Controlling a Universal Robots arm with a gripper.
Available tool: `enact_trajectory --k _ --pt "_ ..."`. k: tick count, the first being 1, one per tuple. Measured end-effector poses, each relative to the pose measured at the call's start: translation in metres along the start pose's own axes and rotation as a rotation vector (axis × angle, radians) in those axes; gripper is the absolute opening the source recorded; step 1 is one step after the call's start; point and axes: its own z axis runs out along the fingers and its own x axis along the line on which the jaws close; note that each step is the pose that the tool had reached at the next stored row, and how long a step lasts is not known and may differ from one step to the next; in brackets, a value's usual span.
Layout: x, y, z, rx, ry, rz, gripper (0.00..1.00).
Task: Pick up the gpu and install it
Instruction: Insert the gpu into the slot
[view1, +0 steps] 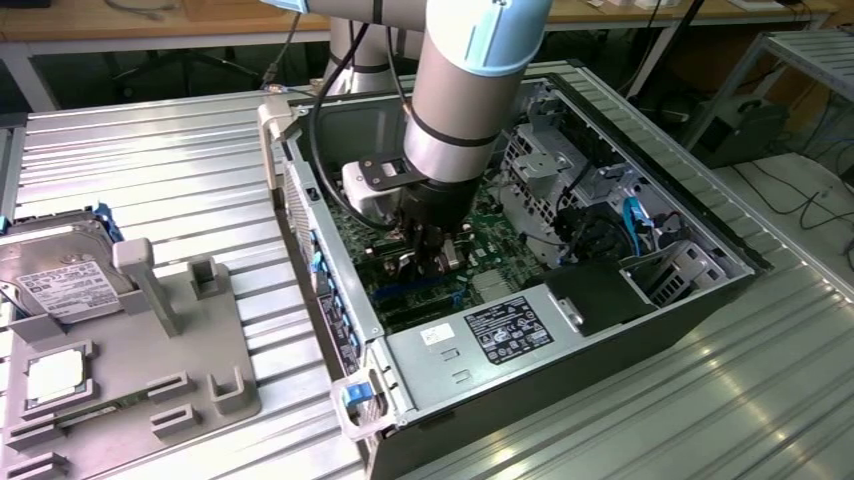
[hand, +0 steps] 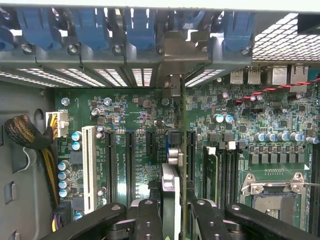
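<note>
The end effector (view1: 430, 262) is seen lowered deep into the open computer case (view1: 694, 300), which lies on its side on the ribbed metal surface (view1: 160, 180). In the wrist view, the two black fingers (hand: 150, 220) are closed partway on the gpu (hand: 172, 200), which is held edge-on between them as a thin dark slab with a green board edge. The card stands upright over the green motherboard (hand: 130, 120), lined up with the black expansion slots (hand: 129, 160), and its metal bracket end is pointed at the rear slot openings with their blue clips (hand: 140, 25). Whether the card is seated in a slot cannot be told. In the exterior view, at 9 o'clock from the case, a grey fixture tray (view1: 174, 370) is seen on the surface, with a silver hard drive (view1: 60, 275) propped in it.
</note>
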Motion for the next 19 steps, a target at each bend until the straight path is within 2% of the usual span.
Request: enact_trajectory --k 19 --pt "0.0001 0.0000 0.0020 0.0000 -0.0002 0.000 0.28"
